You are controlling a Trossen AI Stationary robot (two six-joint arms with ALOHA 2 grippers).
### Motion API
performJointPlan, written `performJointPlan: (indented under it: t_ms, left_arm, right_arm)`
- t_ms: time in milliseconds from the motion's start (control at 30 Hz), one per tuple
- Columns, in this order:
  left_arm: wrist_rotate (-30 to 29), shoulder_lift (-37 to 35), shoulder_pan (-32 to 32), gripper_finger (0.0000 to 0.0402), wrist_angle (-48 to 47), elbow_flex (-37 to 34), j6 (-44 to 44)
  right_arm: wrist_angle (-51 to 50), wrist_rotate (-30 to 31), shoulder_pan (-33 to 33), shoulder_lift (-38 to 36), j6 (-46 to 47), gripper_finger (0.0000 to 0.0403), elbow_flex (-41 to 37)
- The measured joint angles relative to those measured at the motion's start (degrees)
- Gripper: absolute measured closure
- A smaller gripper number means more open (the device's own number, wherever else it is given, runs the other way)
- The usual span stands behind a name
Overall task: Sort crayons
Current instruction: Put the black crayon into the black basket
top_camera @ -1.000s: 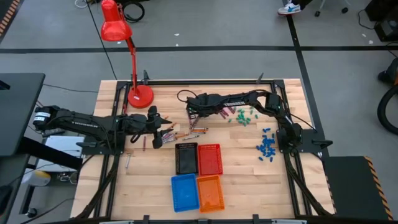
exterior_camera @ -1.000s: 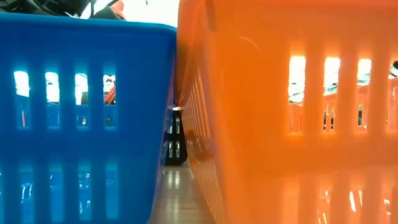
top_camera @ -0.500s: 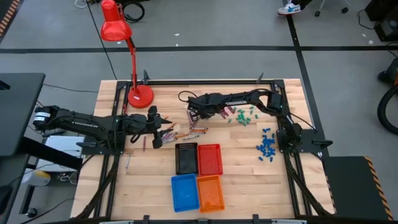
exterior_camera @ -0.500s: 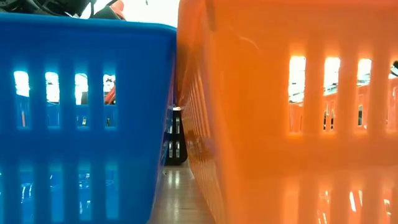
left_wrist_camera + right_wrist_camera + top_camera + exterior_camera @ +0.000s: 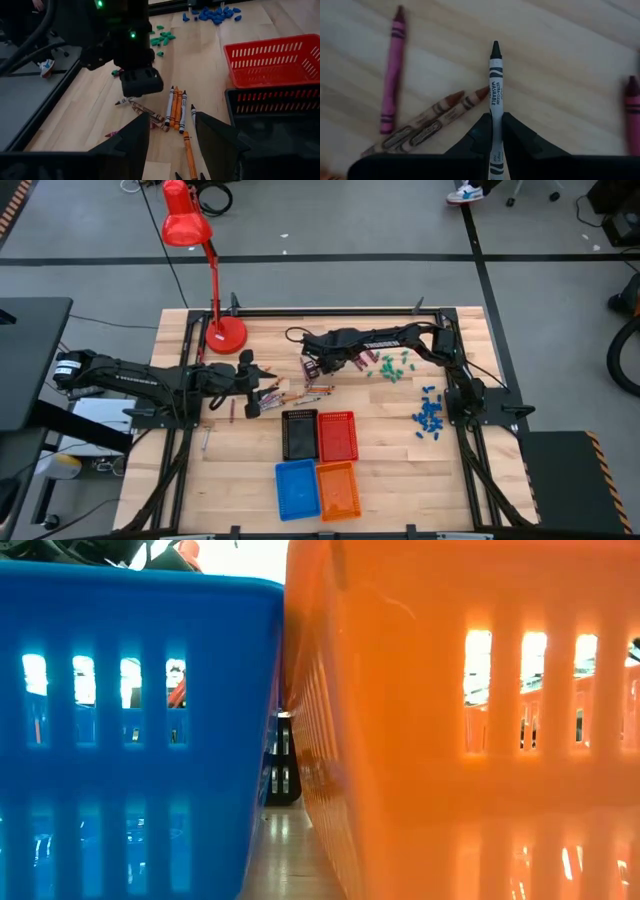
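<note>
Several crayons [image 5: 300, 391] in orange, brown and maroon lie loose on the wooden table, left of the black basket [image 5: 299, 434]. My right gripper [image 5: 312, 366] hangs over them and is shut on a pale grey crayon with a black tip [image 5: 495, 75]. It also shows in the left wrist view [image 5: 142, 82]. My left gripper [image 5: 250, 395] is open and empty, well above the table. Its fingers [image 5: 137, 145] are held above the near crayons [image 5: 176, 107] without touching them. My right gripper pinches the pale grey crayon between its two fingers [image 5: 477, 135], on the wrapped shaft toward its blunt end [image 5: 494, 131]. The crayon lies along the fingers, and its black tip [image 5: 495, 50] sticks out past them. I cannot tell whether the tip touches the table.
A red basket [image 5: 338, 435] stands right of the black one. A blue basket [image 5: 297, 488] and an orange basket [image 5: 338, 490] stand nearer and fill the low view [image 5: 140, 720]. Green pieces [image 5: 393, 367] and blue pieces [image 5: 430, 413] lie to the right. A red lamp [image 5: 225, 332] stands at the far left.
My right gripper has risen slightly over the crayons.
</note>
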Motion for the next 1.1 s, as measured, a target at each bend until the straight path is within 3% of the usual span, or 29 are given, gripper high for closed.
performJointPlan:
  t_ms: [233,633,1100]
  left_arm:
    - [0.0,0.0,0.0,0.0230,-3.9,0.0,-4.2]
    - [0.0,0.0,0.0,0.0230,-3.1,-8.2,-14.0]
    - [0.0,0.0,-2.0,0.0230,-2.3,-10.0,-18.3]
  right_arm:
    - [-1.4,-0.1,0.9,-2.6,-1.4,0.0355,0.0]
    - [2.0,-0.2,8.5,-7.9,-1.5,0.0355,0.1]
    - [9.7,1.6,20.0,-8.5,8.6,0.0355,0.1]
